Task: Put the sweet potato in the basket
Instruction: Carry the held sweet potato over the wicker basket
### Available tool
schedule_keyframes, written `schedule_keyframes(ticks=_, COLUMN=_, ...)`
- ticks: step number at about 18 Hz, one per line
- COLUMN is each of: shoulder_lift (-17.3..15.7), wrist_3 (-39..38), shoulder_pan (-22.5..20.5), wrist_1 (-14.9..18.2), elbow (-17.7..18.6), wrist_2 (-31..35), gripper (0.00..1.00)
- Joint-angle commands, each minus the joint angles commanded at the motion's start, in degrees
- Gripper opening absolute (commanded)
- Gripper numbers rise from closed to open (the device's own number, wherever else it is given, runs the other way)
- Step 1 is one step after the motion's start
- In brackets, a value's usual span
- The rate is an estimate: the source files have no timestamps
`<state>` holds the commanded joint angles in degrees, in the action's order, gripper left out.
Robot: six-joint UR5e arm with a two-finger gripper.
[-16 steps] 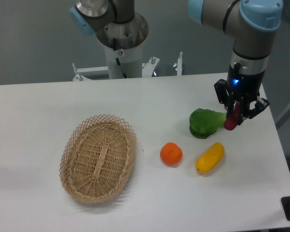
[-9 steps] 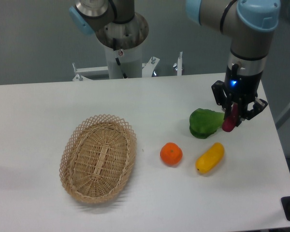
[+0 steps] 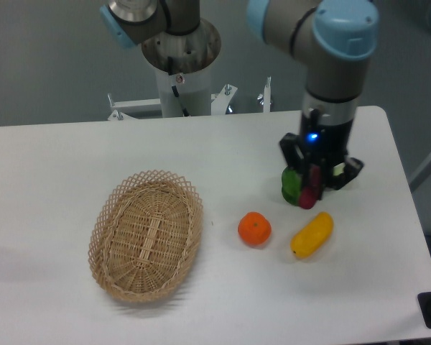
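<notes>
My gripper (image 3: 312, 188) is shut on the sweet potato (image 3: 310, 192), a slim reddish-purple tuber that hangs between the fingers above the table. It hovers right of centre, over the green vegetable and just above the yellow fruit. The basket (image 3: 146, 234), an oval tan wicker one with a looped rim, sits on the table at the left, well apart from the gripper and with nothing in it.
A round orange (image 3: 254, 229) lies between the basket and the gripper. A yellow oblong fruit (image 3: 312, 234) lies right of it. A green vegetable (image 3: 293, 185) is partly hidden behind the gripper. The robot base (image 3: 181, 68) stands at the back.
The gripper has moved left with the sweet potato in it, from the table's right side to over the green vegetable. Nothing else has moved.
</notes>
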<state>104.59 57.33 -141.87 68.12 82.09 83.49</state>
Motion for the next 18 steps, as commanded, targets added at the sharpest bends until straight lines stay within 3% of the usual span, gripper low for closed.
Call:
schedule_keyframes(ticks=3, shoulder_lift=0.0, wrist_3=-8.0, shoulder_pan=4.31, wrist_1=-1.67, elbow=2.37, wrist_2=0.26, gripper=0.18)
schedule_keyframes(ticks=7, shoulder_lift=0.62, wrist_3=-19.69, shoulder_pan=11.6, wrist_1=-8.08, elbow=5.44, wrist_2=0.97, gripper=0.18)
schedule_keyframes(ticks=10, shoulder_lift=1.32, wrist_3=-22.79, shoulder_pan=15.99, wrist_1=-18.77, elbow=11.23, wrist_2=4.46, gripper=0.18)
schedule_keyframes(ticks=12, shoulder_lift=2.37, wrist_3=-22.79, shoulder_pan=19.69, wrist_1=-23.45, elbow=15.45, wrist_2=10.17, gripper=0.18)
schedule_keyframes(ticks=14, shoulder_lift=3.86, wrist_3=-22.7, shoulder_pan=22.07, wrist_1=-24.52, elbow=17.05, wrist_2=14.49, gripper=0.18)
schedule_keyframes(ticks=18, shoulder_lift=6.68, wrist_3=-22.53, shoulder_pan=24.1, wrist_1=-24.61, elbow=17.14, wrist_2=15.03, gripper=0.18)
